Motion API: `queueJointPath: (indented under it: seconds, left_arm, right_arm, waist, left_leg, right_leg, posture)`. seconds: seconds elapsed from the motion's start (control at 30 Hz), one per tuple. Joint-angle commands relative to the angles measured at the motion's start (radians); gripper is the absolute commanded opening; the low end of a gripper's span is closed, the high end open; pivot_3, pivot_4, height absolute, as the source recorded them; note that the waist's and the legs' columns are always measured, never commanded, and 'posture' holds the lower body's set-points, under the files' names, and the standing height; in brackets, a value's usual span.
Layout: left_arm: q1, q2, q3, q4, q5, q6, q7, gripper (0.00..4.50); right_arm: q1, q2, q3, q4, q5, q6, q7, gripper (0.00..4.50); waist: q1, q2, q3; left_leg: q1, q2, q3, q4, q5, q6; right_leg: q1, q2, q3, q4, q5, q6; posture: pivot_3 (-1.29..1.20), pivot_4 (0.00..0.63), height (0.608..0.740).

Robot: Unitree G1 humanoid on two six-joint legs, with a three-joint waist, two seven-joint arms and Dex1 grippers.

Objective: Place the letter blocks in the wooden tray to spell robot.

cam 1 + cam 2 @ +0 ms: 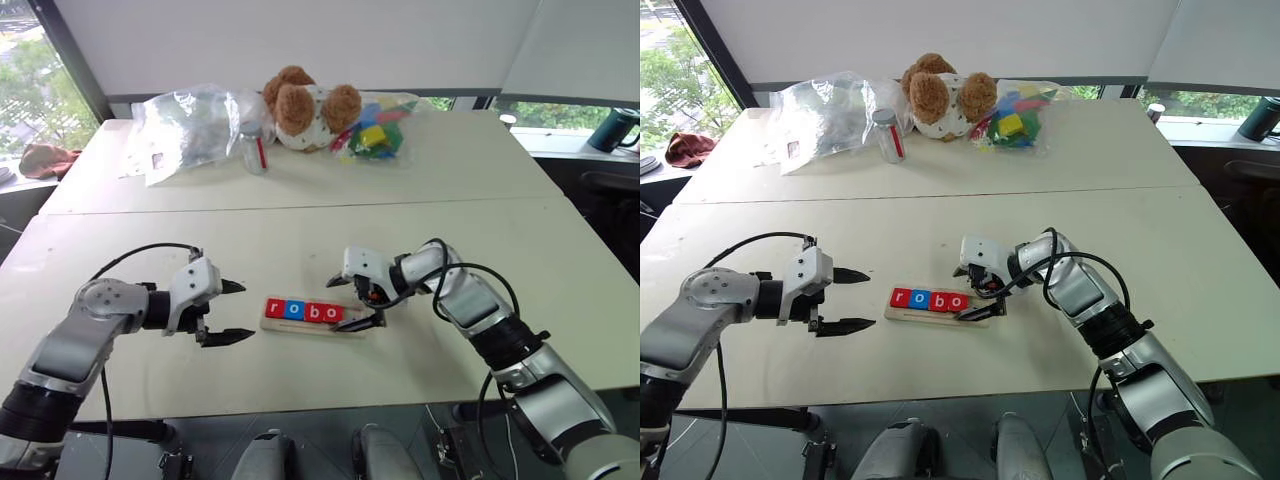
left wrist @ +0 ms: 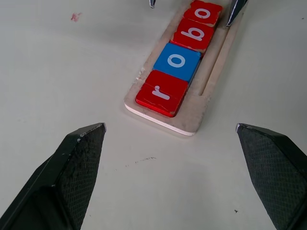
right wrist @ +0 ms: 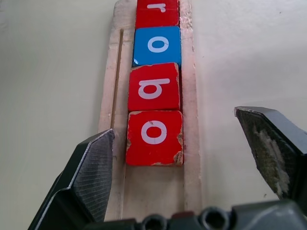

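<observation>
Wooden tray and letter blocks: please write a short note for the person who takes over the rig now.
Left tool: open, holds nothing, beside the "r" end of the wooden tray.
Right tool: open, astride the tray's other end, just past the last tile.
Done: four letter blocks lie in a row in the tray: red r, blue o, red b, red o.
Left: the "t" after the second o. I cannot see that tile.

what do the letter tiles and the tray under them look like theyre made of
Letter tiles: probably painted wood. The glossy red or blue coat is chipped at the edges and corners, showing a pale core.
Tray: pale unfinished wood, likely thin plywood. It has a matte face, faint grain, a cut groove and a layered-looking edge.
</observation>
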Motion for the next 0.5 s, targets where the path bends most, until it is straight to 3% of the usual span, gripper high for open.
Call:
queueJointPath:
  seconds: [0.03, 0.2, 0.3, 0.4, 0.5]
  left_arm:
    - [-0.021, -0.003, 0.001, -0.004, 0.006, -0.017, -0.004, 4.5]
    - [-0.03, -0.01, 0.004, -0.009, -0.004, -0.009, -0.007, 4.5]
    - [-0.041, -0.038, 0.031, -0.061, -0.067, 0.046, 0.01, 4.5]
    - [-0.063, -0.066, 0.055, -0.121, -0.138, 0.118, 0.036, 4.5]
    - [-0.073, -0.074, 0.039, -0.158, -0.152, 0.145, 0.047, 4.5]
  right_arm:
    - [-0.058, 0.001, -0.066, -0.025, 0.036, -0.001, -0.007, 4.48]
    - [-0.039, -0.022, -0.149, -0.086, 0.071, 0.069, -0.061, 4.48]
    - [0.017, -0.042, -0.266, -0.158, 0.069, 0.185, -0.2, 4.48]
    - [0.105, 0.008, -0.427, -0.273, 0.043, 0.345, -0.444, 4.48]
    - [0.22, 0.139, -0.603, -0.445, -0.039, 0.526, -0.752, 4.48]
  waist:
    - [0.0, 0.0, 0.0]
    - [0.003, 0.0, 0.0]
    - [0.005, 0.0, 0.0]
    - [0.006, 0.0, 0.0]
    - [0.004, 0.0, -0.001]
  left_leg:
    - [0.0, 0.0, 0.0, 0.0, 0.0, 0.0]
    - [0.0, 0.0, -0.001, 0.0, 0.0, 0.0]
    - [0.0, 0.0, 0.0, 0.0, 0.0, 0.0]
    - [-0.001, 0.0, -0.001, 0.0, 0.0, 0.0]
    - [-0.001, 0.0, -0.001, -0.001, 0.0, -0.001]
  right_leg:
    - [0.0, 0.0, 0.0, 0.0, 0.0, 0.0]
    - [0.0, 0.0, 0.0, 0.0, 0.0, 0.0]
    - [0.0, 0.0, 0.0, 0.0, 0.0, 0.0]
    - [0.0, -0.001, 0.0, 0.0, 0.0, 0.0]
    - [-0.001, -0.001, 0.0, 0.0, 0.0, 0.0]
  posture:
    - [0.0, 0.15, 0.74]
    - [0.0, 0.15, 0.74]
    - [0.0, 0.15, 0.74]
    - [0.0, 0.15, 0.74]
    - [0.0, 0.15, 0.74]
